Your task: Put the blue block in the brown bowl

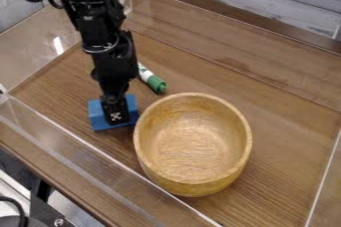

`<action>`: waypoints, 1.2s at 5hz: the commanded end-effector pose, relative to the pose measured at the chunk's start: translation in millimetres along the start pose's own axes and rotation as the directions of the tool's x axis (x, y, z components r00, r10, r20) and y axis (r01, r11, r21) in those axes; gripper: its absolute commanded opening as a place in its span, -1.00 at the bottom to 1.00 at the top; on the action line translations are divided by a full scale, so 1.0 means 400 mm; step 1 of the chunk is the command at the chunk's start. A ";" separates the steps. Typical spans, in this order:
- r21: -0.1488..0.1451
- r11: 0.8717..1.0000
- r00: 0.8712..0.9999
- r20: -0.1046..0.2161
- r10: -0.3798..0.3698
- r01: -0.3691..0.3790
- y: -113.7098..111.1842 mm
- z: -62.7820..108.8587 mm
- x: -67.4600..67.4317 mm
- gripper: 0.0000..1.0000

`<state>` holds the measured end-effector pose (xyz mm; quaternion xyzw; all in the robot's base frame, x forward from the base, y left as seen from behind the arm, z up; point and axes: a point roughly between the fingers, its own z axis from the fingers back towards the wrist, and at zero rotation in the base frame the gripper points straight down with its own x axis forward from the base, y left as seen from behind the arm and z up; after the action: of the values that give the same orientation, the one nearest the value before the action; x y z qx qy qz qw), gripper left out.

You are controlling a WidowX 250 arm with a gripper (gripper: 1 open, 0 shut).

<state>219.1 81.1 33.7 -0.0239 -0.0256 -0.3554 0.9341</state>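
The gripper [118, 105] points straight down over the blue block [112, 113], its black fingers on either side of the block's upper part. How far open it is I cannot tell for certain — the dark fingers merge with one another — and whether they press on the block or only straddle it is unclear too. The black arm [96, 17] rises from there toward the upper left of the view.

The blue block sits on the wooden desk [280, 77], close to the desk's left edge, where a pale strip runs down toward the near side. Its bright-blue faces show to the left of the fingers and below them.

Just beside the block, on its right, stands the brown bowl [193, 144] — round, thick-rimmed, upright, with nothing in it. It is by far the biggest thing on the desk, and its near side lies close to that same pale-edged border.

Behind the bowl and to the right of the arm lies the white marker with a green cap [154, 81], on its side, slanting, its green end toward the bowl. Beyond the desk's left edge, in the near corner of the view, black cables [16, 207] show.
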 end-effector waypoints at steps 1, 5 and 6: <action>0.055 0.998 1.000 0.017 -0.008 0.007 0.025 0.045 0.018 -1.00; 0.064 0.997 0.999 0.012 0.044 -0.044 0.017 0.107 0.037 -1.00; 0.065 0.996 0.998 0.012 0.060 -0.061 0.009 0.125 0.045 -1.00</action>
<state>222.5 72.6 67.2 -0.0197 -0.0143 -0.3201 0.9471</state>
